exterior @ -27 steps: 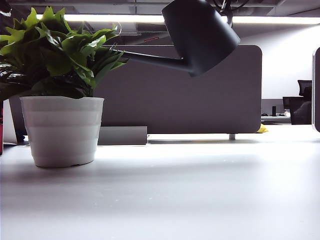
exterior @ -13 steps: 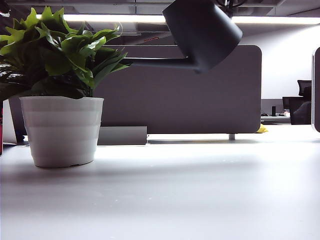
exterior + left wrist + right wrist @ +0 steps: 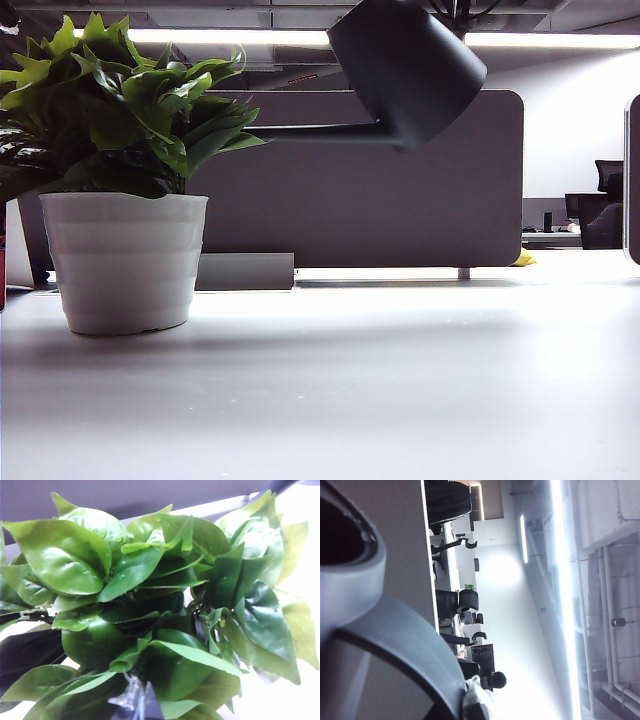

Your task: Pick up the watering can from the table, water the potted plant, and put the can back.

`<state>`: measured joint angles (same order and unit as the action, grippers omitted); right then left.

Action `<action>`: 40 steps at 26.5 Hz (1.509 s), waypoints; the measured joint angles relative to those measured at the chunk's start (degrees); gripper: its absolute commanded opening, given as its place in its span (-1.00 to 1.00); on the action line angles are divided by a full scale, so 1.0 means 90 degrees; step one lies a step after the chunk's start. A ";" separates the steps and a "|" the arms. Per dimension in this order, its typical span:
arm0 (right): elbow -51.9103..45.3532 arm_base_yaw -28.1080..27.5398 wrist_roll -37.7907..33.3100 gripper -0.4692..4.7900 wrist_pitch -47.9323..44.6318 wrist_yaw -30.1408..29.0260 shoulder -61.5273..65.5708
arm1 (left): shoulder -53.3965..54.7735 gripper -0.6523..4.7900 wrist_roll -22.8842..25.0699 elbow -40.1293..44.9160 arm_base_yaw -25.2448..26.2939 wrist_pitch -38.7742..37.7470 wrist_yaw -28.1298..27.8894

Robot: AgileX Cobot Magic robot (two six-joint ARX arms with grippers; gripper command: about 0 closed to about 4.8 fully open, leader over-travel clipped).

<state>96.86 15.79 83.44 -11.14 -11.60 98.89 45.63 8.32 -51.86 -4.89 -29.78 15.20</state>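
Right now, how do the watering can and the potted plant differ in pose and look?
The watering can is held tilted in the air by my right gripper, while the potted plant stands upright on the table. The can is matte black and smooth; the plant is green and leafy in a white ribbed pot. The can sits on the right of the exterior view, the plant on the left. Only the can's spout reaches the plant's leaves.
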 measured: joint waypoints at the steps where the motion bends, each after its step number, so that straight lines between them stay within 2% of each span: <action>1: 0.0000 -0.0002 0.0000 -0.84 -0.0002 0.0000 0.0000 | 0.0000 -0.78 0.0000 0.0000 0.0000 0.0000 0.0002; 7: 0.0000 -0.0005 0.0000 -0.84 -0.0002 0.0000 0.0000 | 0.0000 -0.78 0.0007 0.0000 0.0000 0.0000 0.0000; 10: 0.0000 -0.0005 0.0000 -0.84 -0.0002 -0.0002 0.0000 | -0.0061 -0.78 0.0287 -0.0005 0.0000 -0.0102 -0.0379; 16: 0.0000 0.0000 0.0022 -0.84 -0.0007 -0.0002 0.0000 | -0.0175 -0.78 0.0347 -0.0010 0.0002 -0.0316 -0.0432; 17: 0.0000 0.0000 0.0027 -0.84 -0.0007 -0.0002 0.0000 | -0.0209 -0.78 0.0425 -0.0010 0.0005 -0.0335 -0.0566; 18: 0.0000 0.0002 0.0027 -0.84 -0.0007 -0.0002 0.0000 | -0.0347 -0.78 0.0721 -0.0010 0.0005 -0.0389 -0.1110; 20: 0.0000 0.0002 0.0029 -0.84 -0.0005 0.0000 0.0000 | -0.0600 -0.78 0.1202 -0.0015 0.0012 -0.0423 -0.1770; 23: 0.0000 0.0010 0.0032 -0.84 -0.0007 -0.0002 0.0000 | -0.0697 -0.78 0.0947 -0.0017 0.0010 -0.0432 -0.1656; 26: 0.0000 0.0007 0.0032 -0.84 -0.0007 -0.0002 0.0000 | -0.0687 -0.78 0.0828 -0.0017 0.0010 -0.0435 -0.0821; 30: 0.0000 0.0007 0.0034 -0.84 -0.0007 -0.0002 0.0000 | -0.0682 -0.78 0.0685 -0.0015 0.0010 -0.0435 -0.0440; 33: 0.0002 0.0007 -0.0010 -0.84 0.0000 0.0002 0.0000 | -0.0680 -0.78 0.0663 -0.0015 0.0010 -0.0435 -0.0413; 40: 0.0007 -0.0257 -0.1158 -0.84 0.0600 0.0199 -0.0129 | -0.0678 -0.78 0.0663 -0.0015 0.0010 -0.0435 -0.0410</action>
<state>96.92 13.47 73.01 -5.74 -9.80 97.73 39.53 14.28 -51.99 -4.80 -33.69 11.51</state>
